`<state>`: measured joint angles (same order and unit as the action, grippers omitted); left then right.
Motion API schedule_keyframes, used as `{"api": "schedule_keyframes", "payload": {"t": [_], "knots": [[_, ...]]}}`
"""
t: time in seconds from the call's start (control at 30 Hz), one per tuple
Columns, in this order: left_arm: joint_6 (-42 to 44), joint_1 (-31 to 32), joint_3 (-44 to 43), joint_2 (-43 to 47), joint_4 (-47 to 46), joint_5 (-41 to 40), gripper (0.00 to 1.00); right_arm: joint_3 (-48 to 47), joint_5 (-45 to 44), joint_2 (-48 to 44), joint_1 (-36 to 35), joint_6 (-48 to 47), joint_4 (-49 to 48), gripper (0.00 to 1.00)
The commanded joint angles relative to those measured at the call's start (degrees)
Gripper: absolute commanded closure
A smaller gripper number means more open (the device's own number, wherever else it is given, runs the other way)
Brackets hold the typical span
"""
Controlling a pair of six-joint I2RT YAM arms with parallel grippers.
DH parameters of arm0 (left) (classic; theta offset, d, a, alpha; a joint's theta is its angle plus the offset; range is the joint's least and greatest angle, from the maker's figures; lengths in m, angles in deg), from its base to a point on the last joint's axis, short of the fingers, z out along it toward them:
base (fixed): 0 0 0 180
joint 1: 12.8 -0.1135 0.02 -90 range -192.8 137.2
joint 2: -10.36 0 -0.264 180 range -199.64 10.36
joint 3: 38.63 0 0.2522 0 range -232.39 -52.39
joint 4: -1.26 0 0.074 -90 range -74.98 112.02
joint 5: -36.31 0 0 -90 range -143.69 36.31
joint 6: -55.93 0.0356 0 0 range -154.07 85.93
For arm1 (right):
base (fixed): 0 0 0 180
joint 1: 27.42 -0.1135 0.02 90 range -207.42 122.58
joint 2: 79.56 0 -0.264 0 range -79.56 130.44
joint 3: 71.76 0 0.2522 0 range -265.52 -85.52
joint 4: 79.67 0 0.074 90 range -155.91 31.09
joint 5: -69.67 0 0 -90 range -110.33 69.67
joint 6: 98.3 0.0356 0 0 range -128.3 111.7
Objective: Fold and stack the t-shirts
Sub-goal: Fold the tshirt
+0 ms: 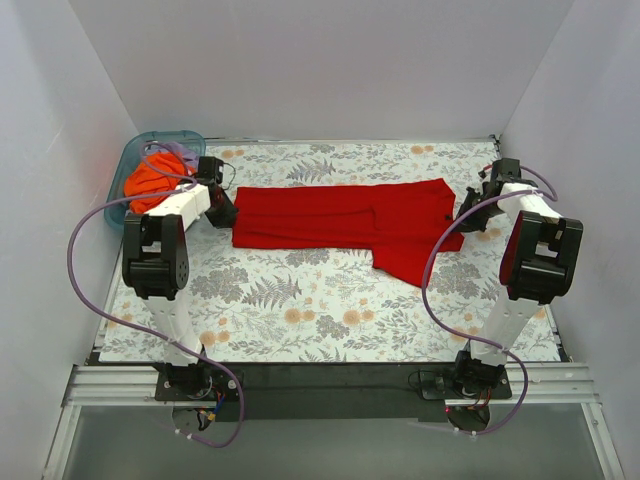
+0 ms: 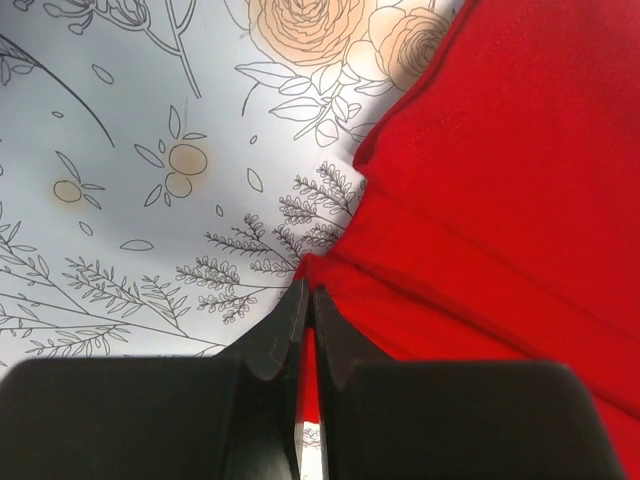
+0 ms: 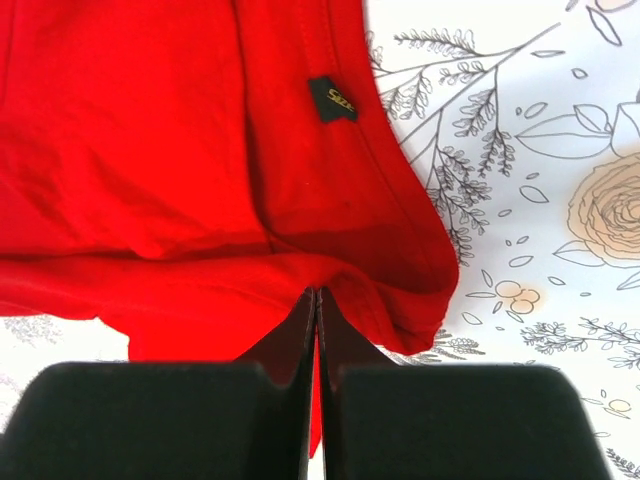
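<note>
The red t-shirt [image 1: 340,225] lies stretched left to right across the flowered table, folded lengthwise, with one part hanging toward the front at the right. My left gripper [image 1: 222,210] is at its left end, shut on the cloth's edge. In the left wrist view the gripper [image 2: 305,295] pinches a corner of the red t-shirt [image 2: 500,200]. My right gripper [image 1: 467,212] is at the right end. The right wrist view shows it [image 3: 316,295] shut on a fold of the red t-shirt [image 3: 150,150] near the neck label [image 3: 331,99]. The orange t-shirt [image 1: 150,180] sits crumpled in the bin.
A teal plastic bin [image 1: 160,137] stands at the back left corner, just behind the left arm. White walls close in the table on three sides. The flowered tablecloth [image 1: 300,310] stretches in front of the shirt toward the arm bases.
</note>
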<state>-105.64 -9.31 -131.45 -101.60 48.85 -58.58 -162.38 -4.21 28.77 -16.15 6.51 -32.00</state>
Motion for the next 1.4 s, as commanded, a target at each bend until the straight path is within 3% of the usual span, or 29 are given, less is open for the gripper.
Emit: {"api": "schedule_keyframes", "payload": {"t": [0.0,0.8,1.03,1.07,1.17,1.3,1.37], "knots": [[0.12,-0.5,1.19,4.03,-0.78,-1.53,1.0,-3.38,1.81,-1.63,-0.02,0.13,-1.66,0.98],[-0.5,-0.5,4.27,5.0,-0.86,-4.17,1.0,-6.99,1.99,3.28,-0.63,0.14,-2.88,0.98],[0.29,-0.41,2.95,6.58,-0.6,-3.38,0.75,-8.22,1.9,3.2,-1.6,-0.92,-2.53,0.88],[0.47,-0.15,3.04,7.97,-0.51,-3.81,0.64,-8.22,1.64,2.24,-1.77,-1.1,-2.01,0.86],[0.91,0.29,3.74,10.53,-0.25,-5.04,0.51,-7.52,-0.72,-0.74,-2.65,-1.8,-0.96,0.77],[1.08,0.56,6.2,17.1,0.36,-5.75,0.36,-4.71,-5.65,-5.67,-3.97,-2.68,0.19,0.69],[1.08,0.73,8.66,19.49,0.45,-5.75,0.36,-2.6,-7.67,-9.17,-4.5,-2.85,0.1,0.66]]}}
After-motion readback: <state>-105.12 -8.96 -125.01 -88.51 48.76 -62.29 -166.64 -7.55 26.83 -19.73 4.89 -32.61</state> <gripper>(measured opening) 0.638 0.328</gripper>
